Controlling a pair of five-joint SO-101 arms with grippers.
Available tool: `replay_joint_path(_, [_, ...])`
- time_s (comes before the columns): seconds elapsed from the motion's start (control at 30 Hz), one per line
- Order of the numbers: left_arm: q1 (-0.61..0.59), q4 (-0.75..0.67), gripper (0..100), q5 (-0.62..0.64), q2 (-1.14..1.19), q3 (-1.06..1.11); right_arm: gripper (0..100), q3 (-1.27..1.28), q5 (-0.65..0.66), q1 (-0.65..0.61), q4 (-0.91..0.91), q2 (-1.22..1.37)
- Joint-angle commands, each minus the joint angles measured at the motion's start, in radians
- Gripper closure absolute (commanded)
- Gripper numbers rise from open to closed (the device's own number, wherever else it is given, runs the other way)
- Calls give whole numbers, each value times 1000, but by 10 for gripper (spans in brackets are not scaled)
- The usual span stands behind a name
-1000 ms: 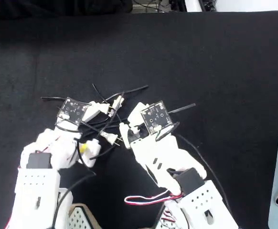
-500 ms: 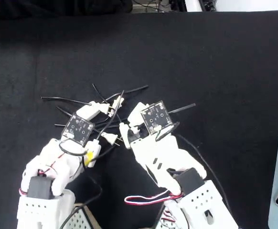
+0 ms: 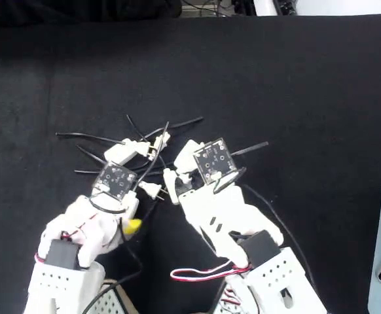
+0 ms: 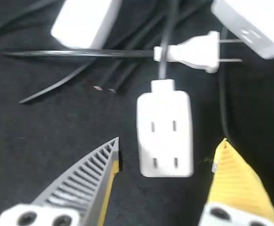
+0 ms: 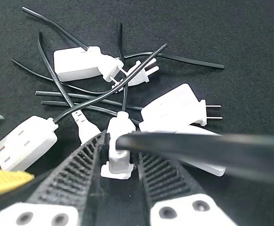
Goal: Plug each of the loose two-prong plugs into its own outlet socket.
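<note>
The left hand [image 3: 125, 204], in the high view, had shifted a little within the last second from about nine o'clock of the cord tangle [image 3: 154, 157] to its eight o'clock. That uncovered a white socket block [image 3: 125, 152] it had hung over. The right hand [image 3: 172, 185] had kept its place at five o'clock. A loose plug [image 3: 150, 190] lay between the two hands, prongs toward three o'clock.

In the left wrist view the left hand stood wide open and empty. Its grey and yellow fingers [image 4: 231, 174] sat either side of a second socket block [image 4: 165, 134], face up on the bench [image 4: 43, 141], with the plug just beyond.

In the right wrist view the right hand was closed tight on a white cord end [image 5: 118, 148]; whether plug or socket could not be told.

Likely the left hand had lined up to take that socket; the loose plug sat in none yet.
</note>
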Motion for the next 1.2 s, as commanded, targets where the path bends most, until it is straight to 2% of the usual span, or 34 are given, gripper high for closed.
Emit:
replay_joint_path(0.0, [42, -26, 686, 34, 91, -87, 986, -8, -6, 9, -14, -5])
replay_joint_path(0.3, [41, -253, 766, 31, 324, -93, 986, -8, -6, 9, -14, -5])
replay_joint_path(0.5, [48, -272, 776, 34, 473, -171, 986, 1, -6, 9, -15, -5])
replay_joint_path(0.7, [50, -339, 941, 29, 562, -275, 986, 1, -6, 9, -15, -5])
replay_joint_path(0.8, [51, -405, 971, 28, 634, -308, 986, 1, -6, 9, -15, -5])
replay_joint_path(1.0, [51, -437, 963, -28, 879, -410, 986, 1, -6, 9, -15, -5])
replay_joint_path(1.1, [41, -434, 838, -21, 976, -458, 986, 1, -5, 9, -15, -5])
replay_joint_path(1.17, [35, -408, 740, 43, 994, -475, 986, 1, -5, 9, -15, -5])
